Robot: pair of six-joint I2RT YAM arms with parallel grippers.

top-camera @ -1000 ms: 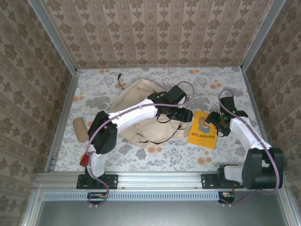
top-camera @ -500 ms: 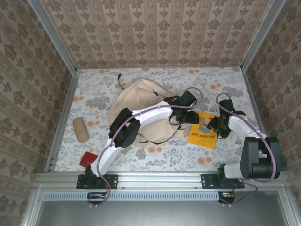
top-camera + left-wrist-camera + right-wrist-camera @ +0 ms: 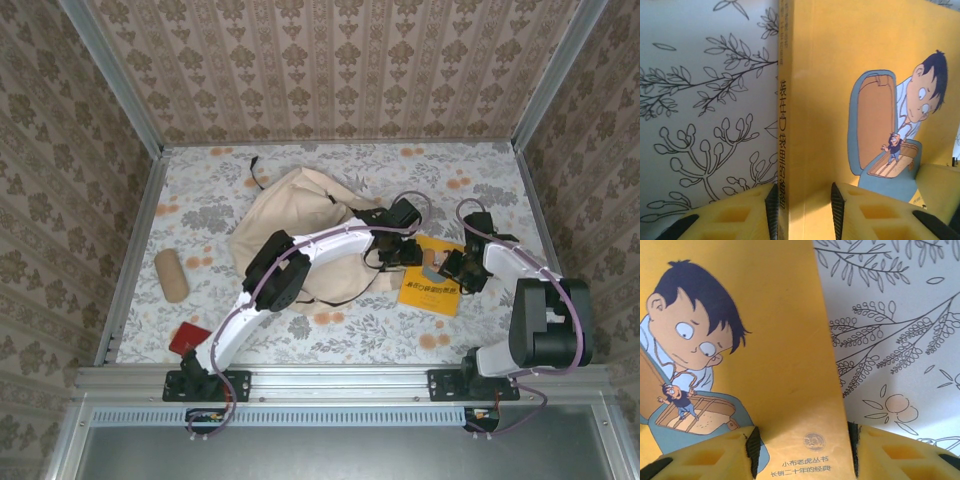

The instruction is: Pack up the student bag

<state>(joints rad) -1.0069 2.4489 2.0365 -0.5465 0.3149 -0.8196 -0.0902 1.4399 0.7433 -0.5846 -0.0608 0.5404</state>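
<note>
**A:** Where's the bag (image 3: 300, 215) from the book (image 3: 432, 285)?

**B:** Just left of the book, slumped on the table, its near side almost touching the book's spine edge. The left arm reaches across the top of it.

**A:** And the grippers?

**B:** Both are at the book. The left gripper (image 3: 405, 255) is on the spine edge, the side facing the bag. The right gripper (image 3: 447, 268) is on the opposite edge.

**A:** So the book has to go left.

**B:** I'd judge so. The book's long axis runs away from the arm bases, so it would travel sideways, spine first. The left gripper is the one nearer the bag.

**A:** Are they pinching it?

**B:** Not that I can see. In the left wrist view the left gripper (image 3: 804, 205) has its jaws part spread astride the spine of the book (image 3: 840, 65), one pad over the cloth and one over the cover. The right gripper (image 3: 802, 447) stands the same way across the far edge of the book (image 3: 780, 315), jaws wider apart.

**A:** Could you tell that from the top?

**B:** No, the pads are too small there. The top view does show how the bag lies. I can't tell from any view where the bag's mouth is.
</note>
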